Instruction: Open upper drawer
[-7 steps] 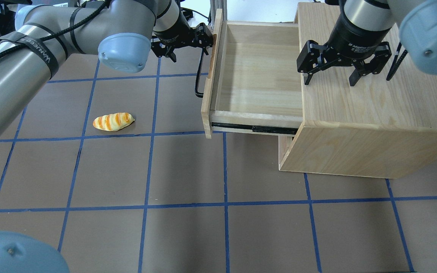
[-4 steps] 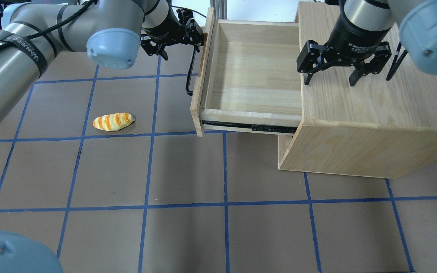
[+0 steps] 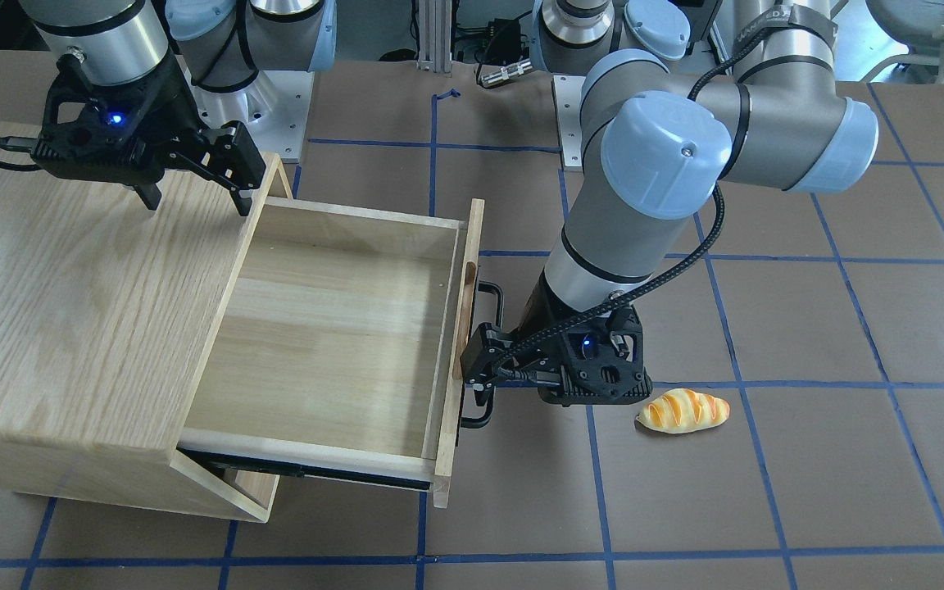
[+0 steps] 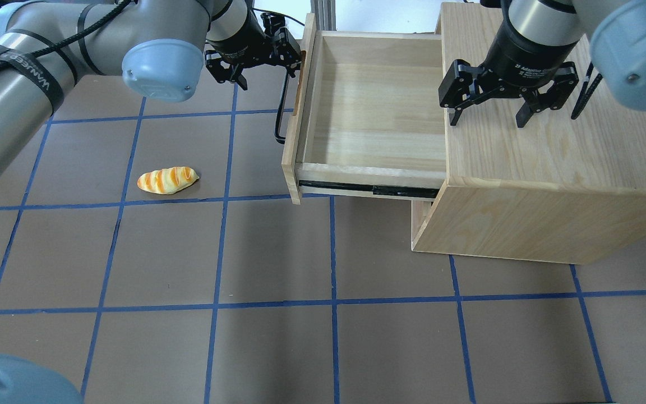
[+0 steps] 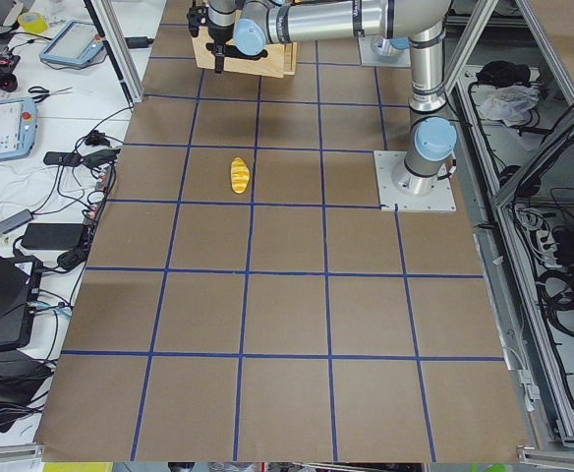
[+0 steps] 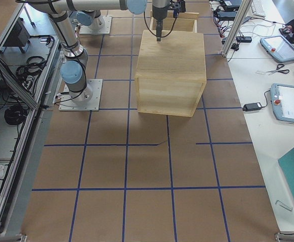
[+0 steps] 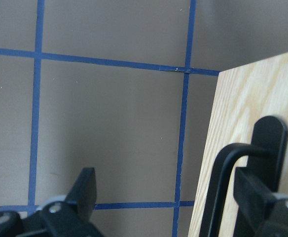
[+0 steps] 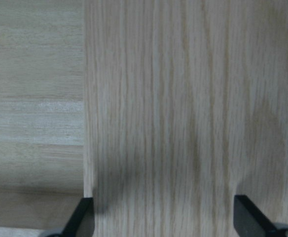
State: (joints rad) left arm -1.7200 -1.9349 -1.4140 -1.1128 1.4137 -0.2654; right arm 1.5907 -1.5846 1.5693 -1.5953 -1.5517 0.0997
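The upper drawer (image 4: 373,112) is pulled far out of the oak cabinet (image 4: 553,151) and is empty inside; it also shows in the front view (image 3: 341,328). Its black bar handle (image 4: 281,112) is on the front panel. My left gripper (image 4: 264,70) is open at the middle of that panel. In the left wrist view (image 7: 168,197) one finger sits at the handle (image 7: 225,168) and the other hangs over the mat. My right gripper (image 4: 487,120) is open and empty just above the cabinet top, near its edge over the drawer.
A striped bread roll (image 4: 167,180) lies on the brown mat left of the drawer, also in the front view (image 3: 683,410). The cabinet stands at the table's right rear. The cabinet's lower part shows under the open drawer.
The drawer has slid further out, toward the view's left, and my left gripper has moved with its front panel. The right gripper has not moved.
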